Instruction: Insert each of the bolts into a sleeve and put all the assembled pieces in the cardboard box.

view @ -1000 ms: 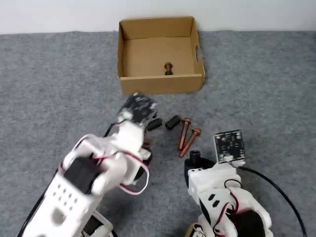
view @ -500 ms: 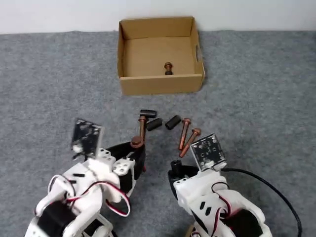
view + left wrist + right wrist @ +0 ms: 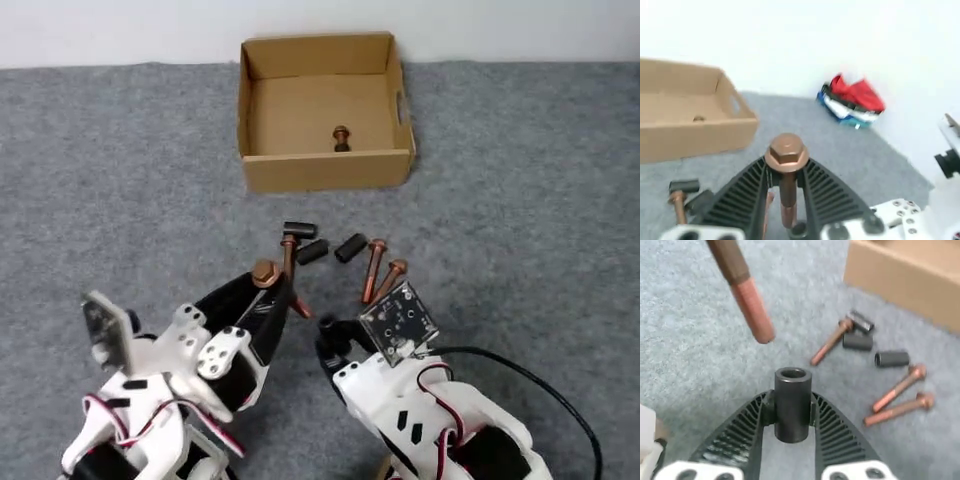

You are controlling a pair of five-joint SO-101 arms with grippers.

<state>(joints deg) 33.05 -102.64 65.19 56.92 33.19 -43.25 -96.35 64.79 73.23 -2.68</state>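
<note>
A grey carpeted tabletop (image 3: pixel 520 180) carries an open brown cardboard box (image 3: pixel 325 172) at the far middle. One assembled copper bolt in a dark sleeve (image 3: pixel 341 138) lies inside it, near the front wall. On the near left, the white left arm (image 3: pixel 150 390) has its jaws clenched on a copper hex-head bolt (image 3: pixel 785 152), whose shaft slants toward the right arm. The white right arm (image 3: pixel 440 430) has its jaws grasping an upright black cylindrical sleeve (image 3: pixel 792 405). The bolt's tip hangs near the sleeve's open mouth, not touching it. Between the arms and the box lie three loose copper bolts (image 3: pixel 373 270) and three loose black sleeves (image 3: pixel 349 247).
</note>
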